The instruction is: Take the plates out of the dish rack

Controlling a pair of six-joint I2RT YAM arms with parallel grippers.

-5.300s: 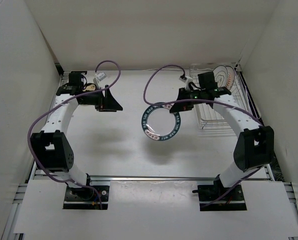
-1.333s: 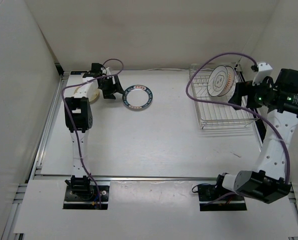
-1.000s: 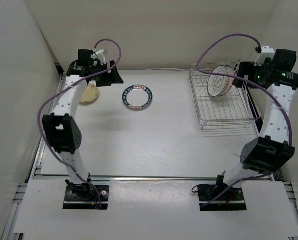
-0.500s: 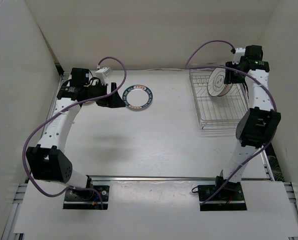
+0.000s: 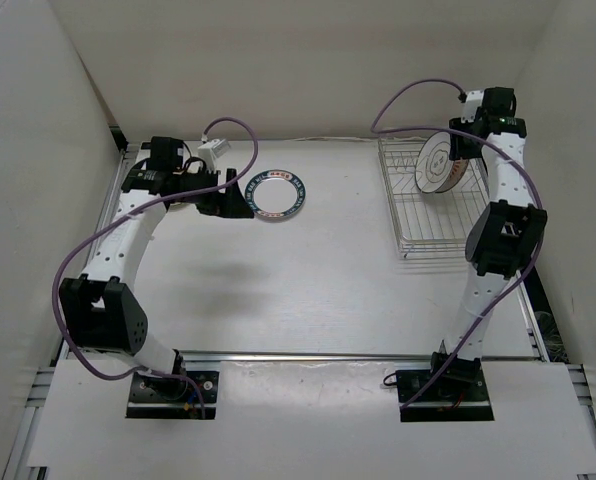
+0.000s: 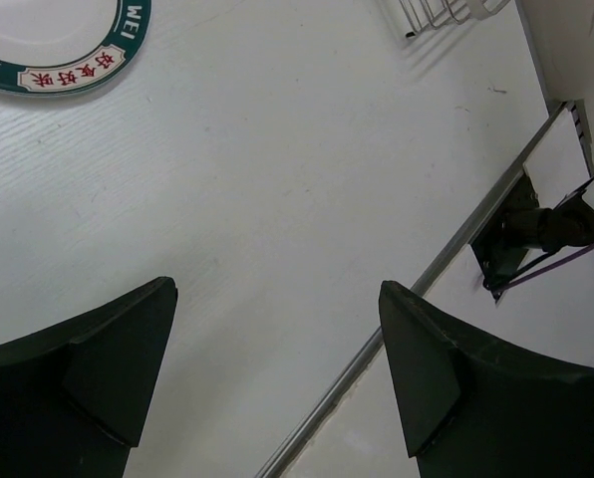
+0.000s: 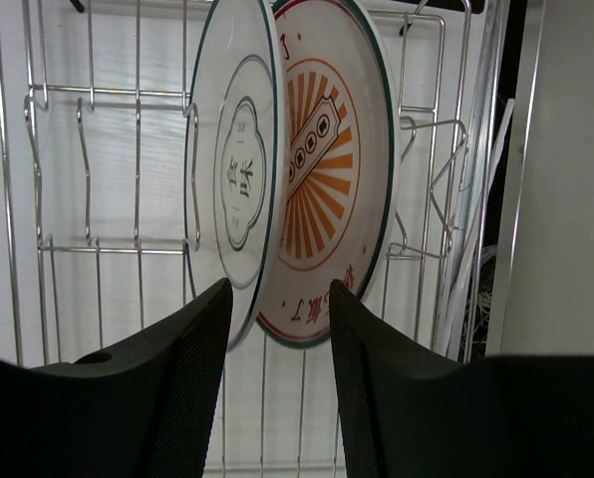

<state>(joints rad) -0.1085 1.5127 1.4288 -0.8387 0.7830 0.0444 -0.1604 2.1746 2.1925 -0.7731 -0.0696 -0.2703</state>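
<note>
- Plates: three in sight; two stand upright together in the dish rack (image 5: 448, 225), an orange-rayed plate (image 7: 327, 169) and a white-backed plate (image 7: 227, 179).
- One lettered-rim plate (image 5: 275, 194) lies flat on the table (image 5: 308, 280).
- Right gripper (image 7: 279, 286): fingers parted at the upper rims of both racked plates, gripping nothing.
- Left gripper (image 6: 277, 289): spread wide, empty.

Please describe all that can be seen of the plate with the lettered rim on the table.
The lettered plate is round, with a white centre and a dark green rim band carrying white letters and red characters on white panels. It looks like glazed ceramic. It lies flat, face up, on the white table, toward the far left, outside the dish rack. Nothing touches it; the open left gripper is nearby.
</note>
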